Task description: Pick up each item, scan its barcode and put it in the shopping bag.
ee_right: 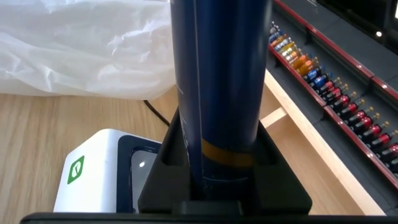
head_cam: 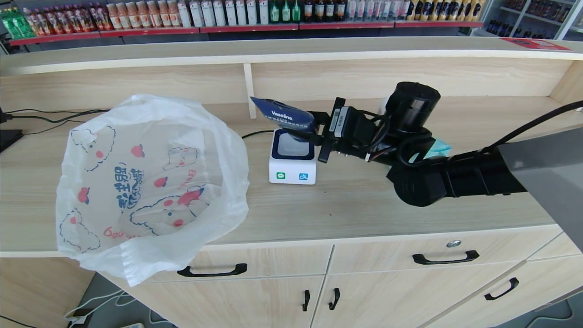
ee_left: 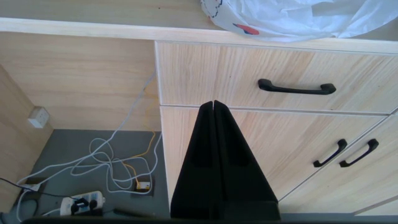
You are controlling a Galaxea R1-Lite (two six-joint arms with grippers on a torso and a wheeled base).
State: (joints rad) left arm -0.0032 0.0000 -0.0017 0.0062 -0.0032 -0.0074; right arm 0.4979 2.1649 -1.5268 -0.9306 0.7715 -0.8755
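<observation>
My right gripper [head_cam: 314,130] is shut on a dark blue tube [head_cam: 282,116], held level just above the glass top of the white scanner box [head_cam: 292,159] on the counter. In the right wrist view the tube [ee_right: 217,81] rises between the fingers with the scanner [ee_right: 106,180] below it. A white printed shopping bag [head_cam: 150,182] stands open at the counter's left, its mouth facing up. A teal item [head_cam: 437,149] lies behind my right arm, mostly hidden. My left gripper [ee_left: 214,109] hangs shut and empty just off the counter's front edge, in front of the drawer fronts.
The wooden counter [head_cam: 364,205] has a raised back ledge [head_cam: 319,50] and a divider [head_cam: 249,91]. A black cable [head_cam: 255,134] runs behind the scanner. Drawers with black handles [head_cam: 445,259] sit below. Cables lie on the floor [ee_left: 106,168].
</observation>
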